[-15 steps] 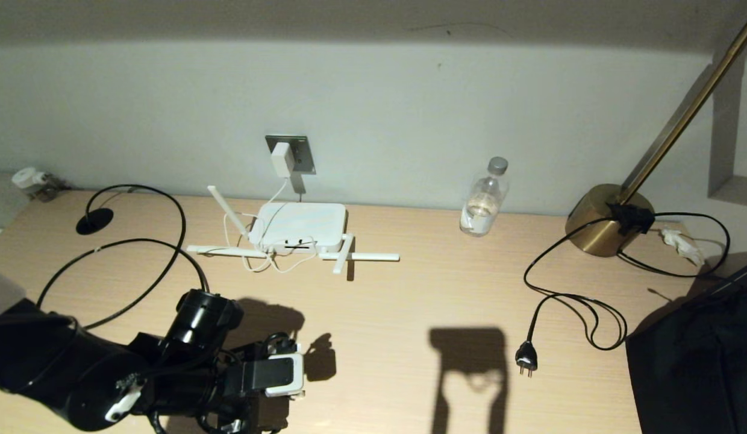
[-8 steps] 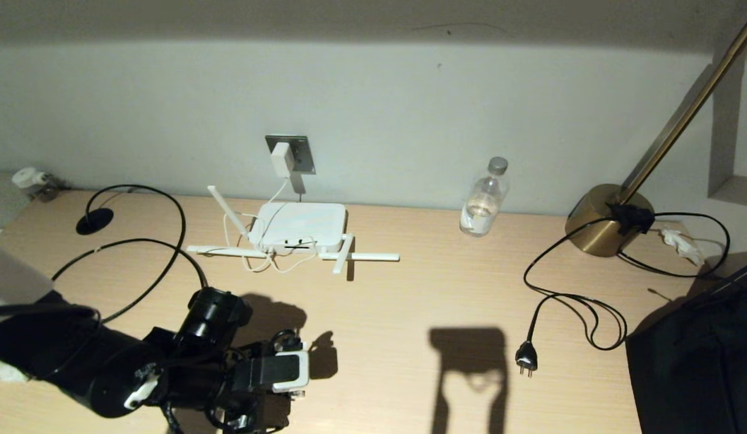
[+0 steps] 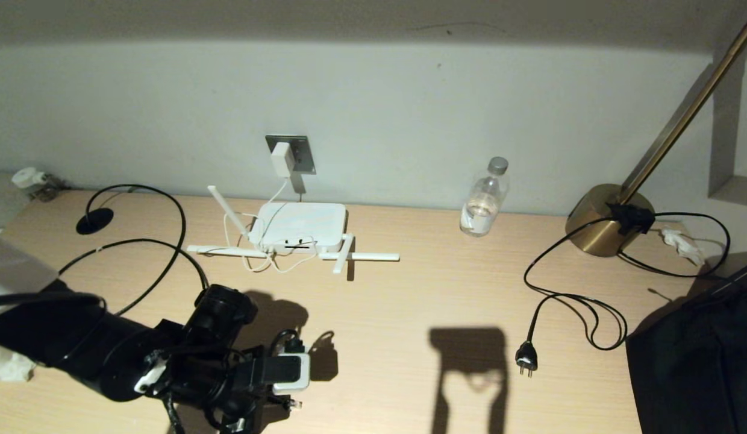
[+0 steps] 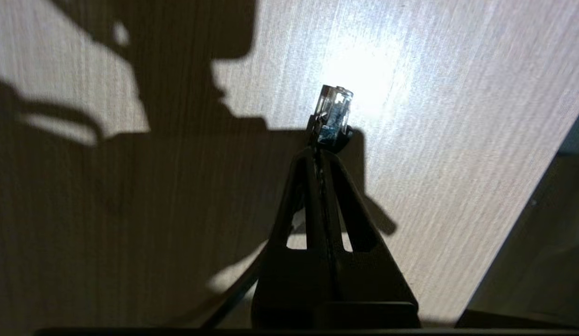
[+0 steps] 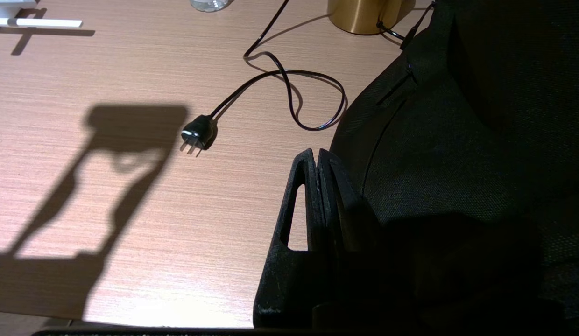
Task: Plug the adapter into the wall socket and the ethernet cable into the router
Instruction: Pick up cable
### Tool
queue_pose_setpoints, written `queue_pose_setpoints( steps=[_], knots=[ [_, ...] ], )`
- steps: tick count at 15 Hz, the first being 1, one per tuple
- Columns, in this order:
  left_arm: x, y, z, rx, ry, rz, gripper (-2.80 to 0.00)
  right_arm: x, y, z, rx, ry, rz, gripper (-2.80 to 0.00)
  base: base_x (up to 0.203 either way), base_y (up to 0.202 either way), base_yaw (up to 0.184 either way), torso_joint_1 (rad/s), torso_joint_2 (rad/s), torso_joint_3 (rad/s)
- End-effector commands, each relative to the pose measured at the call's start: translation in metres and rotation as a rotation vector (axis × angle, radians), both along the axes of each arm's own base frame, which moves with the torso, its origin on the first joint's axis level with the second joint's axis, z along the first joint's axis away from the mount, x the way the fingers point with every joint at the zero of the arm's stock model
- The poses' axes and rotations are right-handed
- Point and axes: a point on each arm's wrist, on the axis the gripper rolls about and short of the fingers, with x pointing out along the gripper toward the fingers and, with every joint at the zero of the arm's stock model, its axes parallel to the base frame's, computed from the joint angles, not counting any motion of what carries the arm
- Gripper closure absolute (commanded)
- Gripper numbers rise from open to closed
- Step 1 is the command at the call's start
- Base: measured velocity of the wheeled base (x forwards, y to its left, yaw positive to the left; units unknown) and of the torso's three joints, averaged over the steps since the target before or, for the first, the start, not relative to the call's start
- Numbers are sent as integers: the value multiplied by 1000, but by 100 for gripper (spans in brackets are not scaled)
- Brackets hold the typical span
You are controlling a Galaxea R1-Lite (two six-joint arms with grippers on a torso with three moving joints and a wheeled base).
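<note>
Wooden desk (image 3: 409, 301) against pale wall; adapter (image 3: 282, 159) already seated in wall socket (image 3: 302, 150) at 12 o'clock, router (image 3: 298, 226) just below; left gripper (image 4: 323, 150) at 7 o'clock pinched tight on ethernet cable (image 3: 168, 253) behind clear connector (image 4: 335, 112), tip left free for port; right gripper (image 5: 316, 161) shut, empty, parked at 5 o'clock.

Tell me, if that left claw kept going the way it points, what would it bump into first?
Probably the desk: the left claw, pinching the ethernet cable plug, aims down at bare wood, though the gap is hard to judge.
</note>
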Motion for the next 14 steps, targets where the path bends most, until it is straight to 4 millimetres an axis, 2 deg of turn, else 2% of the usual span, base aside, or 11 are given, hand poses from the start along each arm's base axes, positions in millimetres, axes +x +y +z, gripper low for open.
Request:
queue_pose_setpoints(
  steps=[1,3,5,7,10,11,14],
  knots=[
    [0,0,1,-3,5,-9,0,0,0,0,1,-1,0,0,0,0,0,0,0,0],
    [-3,1,4,-14,12,-16,0,0,0,0,1,-1,0,0,0,0,0,0,0,0],
    [-9,2,20,-42,-2,-25,0,0,0,0,1,-1,0,0,0,0,0,0,0,0],
    [-21,7,47,-74,0,-32,0,0,0,0,-1,-1,0,0,0,0,0,0,0,0],
    [-51,28,89,-102,73,6,0,0,0,0,1,-1,0,0,0,0,0,0,0,0],
    [-57,36,93,-109,71,31,0,0,0,0,-1,-1,0,0,0,0,0,0,0,0],
    [-54,34,80,-92,82,-7,0,0,0,0,-1,-1,0,0,0,0,0,0,0,0]
  ],
)
